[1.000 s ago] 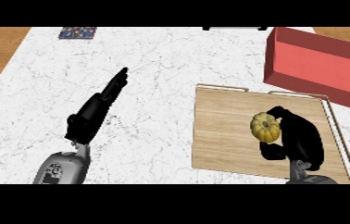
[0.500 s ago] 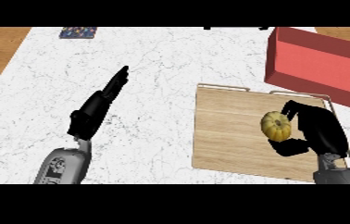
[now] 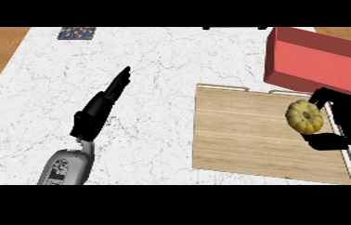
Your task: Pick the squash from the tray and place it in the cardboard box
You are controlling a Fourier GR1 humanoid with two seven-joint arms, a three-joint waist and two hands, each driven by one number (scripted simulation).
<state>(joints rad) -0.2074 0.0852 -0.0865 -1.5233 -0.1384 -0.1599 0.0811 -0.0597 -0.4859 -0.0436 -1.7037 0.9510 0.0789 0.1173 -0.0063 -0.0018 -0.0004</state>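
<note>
A yellow ribbed squash (image 3: 304, 116) hangs over the right end of the wooden tray (image 3: 247, 135), just in front of the red box (image 3: 312, 61). My right hand (image 3: 328, 140) is curled round it from the right, fingers above and thumb below, partly cut off by the view's right edge. My left hand (image 3: 101, 109) lies over the white counter at the left, fingers straight and pointing up and to the right, holding nothing.
The marble counter (image 3: 158, 66) stretches wide between the left hand and the tray. A small patterned mat (image 3: 76, 33) lies at the far left corner. Brown floor shows beyond the counter's left edge.
My right hand has carried the squash up and to the right across the tray, toward the red box. The left hand has stayed in place.
</note>
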